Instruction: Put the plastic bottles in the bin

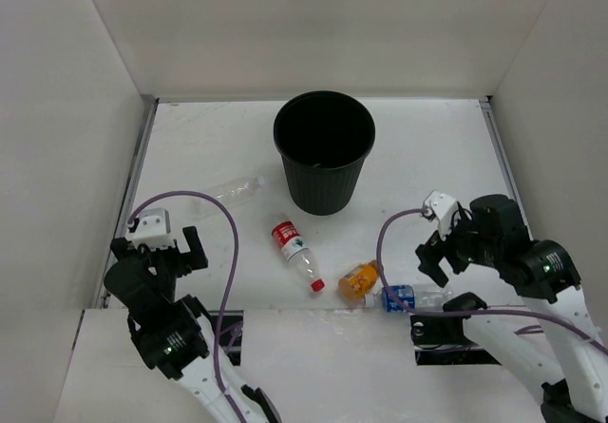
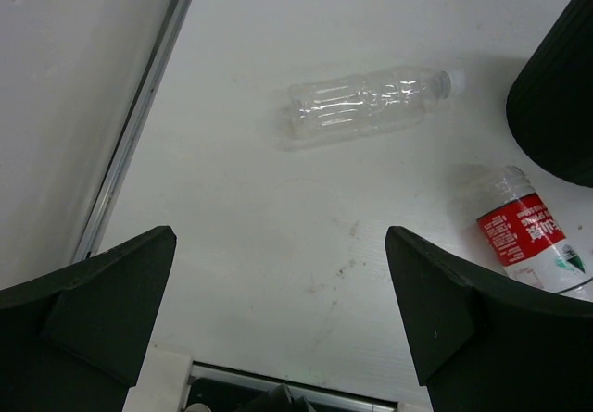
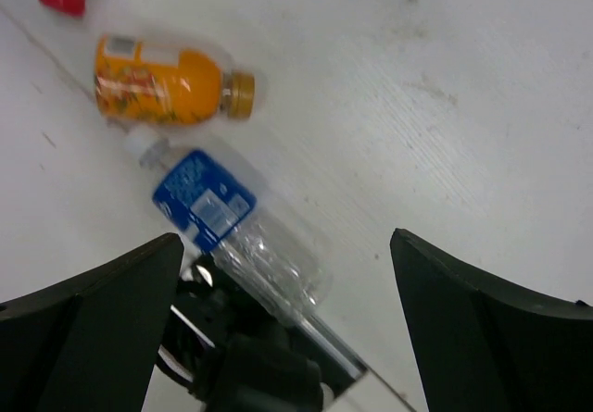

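Black bin upright toward table's far edge, awaiting drops; bottles lie loose; left gripper, right gripper spread wide, empty.

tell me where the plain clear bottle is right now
In the top view the plain clear bottle lies on its side on the left half of the table, just left of the black bin, beyond the left pincer.

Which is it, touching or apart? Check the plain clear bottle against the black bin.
Apart. The left wrist view shows bare table between the plain clear bottle cap and the bin wall.
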Controlling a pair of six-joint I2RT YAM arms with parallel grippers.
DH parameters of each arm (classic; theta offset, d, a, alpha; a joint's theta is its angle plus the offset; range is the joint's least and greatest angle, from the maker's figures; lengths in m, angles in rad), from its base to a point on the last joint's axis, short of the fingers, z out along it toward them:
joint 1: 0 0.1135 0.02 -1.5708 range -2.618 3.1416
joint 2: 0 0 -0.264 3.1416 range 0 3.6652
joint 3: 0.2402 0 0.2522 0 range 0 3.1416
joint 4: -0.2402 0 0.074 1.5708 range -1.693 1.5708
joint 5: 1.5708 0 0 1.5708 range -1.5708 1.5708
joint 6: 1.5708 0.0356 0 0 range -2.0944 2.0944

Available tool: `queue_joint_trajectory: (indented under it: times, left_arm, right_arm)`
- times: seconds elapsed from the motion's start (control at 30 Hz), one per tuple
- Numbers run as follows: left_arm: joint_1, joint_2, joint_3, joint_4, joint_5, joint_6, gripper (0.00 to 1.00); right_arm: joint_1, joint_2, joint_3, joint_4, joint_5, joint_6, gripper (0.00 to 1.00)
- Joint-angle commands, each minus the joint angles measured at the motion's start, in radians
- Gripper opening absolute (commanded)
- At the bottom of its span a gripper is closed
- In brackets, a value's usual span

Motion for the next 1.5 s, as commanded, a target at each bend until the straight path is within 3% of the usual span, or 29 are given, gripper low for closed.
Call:
queue_joint_trajectory:
  times: [0.0,0.2,0.57,0.77,1.07,1.47]
  left_arm:
    - [0.003,0.044,0.027,0.032,0.028,0.031,1.0]
    - [0.006,0.094,0.006,0.119,0.033,0.039,1.0]
    - [0.018,0.143,-0.016,0.26,0.036,0.028,1.0]
    - [0.02,0.19,0.0,0.283,0.039,0.036,1.0]
    - [-0.011,0.252,-0.008,0.371,0.033,0.041,1.0]
    - [-0.014,0.253,-0.029,0.432,0.033,0.074,1.0]
  right_arm:
    - [0.099,0.021,0.007,-0.165,0.156,-0.122,1.0]
    - [0.256,0.016,-0.021,-0.23,0.158,-0.048,1.0]
    - [0.484,0.163,-0.111,-0.081,0.172,-0.145,1.0]
    - [0.5,0.266,-0.148,0.048,0.184,-0.122,1.0]
    - [0.483,0.433,-0.139,0.016,0.141,-0.157,1.0]
    - [0.638,0.593,-0.048,0.034,0.173,-0.231,1.0]
